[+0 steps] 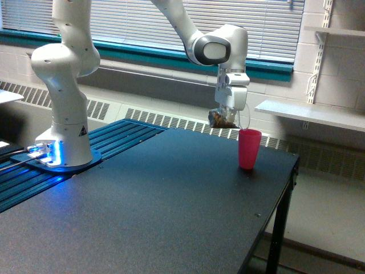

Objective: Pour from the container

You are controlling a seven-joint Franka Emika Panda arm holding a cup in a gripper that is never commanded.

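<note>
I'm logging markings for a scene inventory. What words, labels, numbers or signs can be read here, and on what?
No readable words or numbers.
Triangular warning sign on a sticker on the robot base: its symbol is too small to read.
The pink cup, the clear container and the gripper show no text.

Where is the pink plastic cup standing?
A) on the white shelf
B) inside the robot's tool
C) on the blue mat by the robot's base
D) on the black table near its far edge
D: the pink plastic cup stands upright on the black table, just below the tool holding the clear plastic container.
</note>
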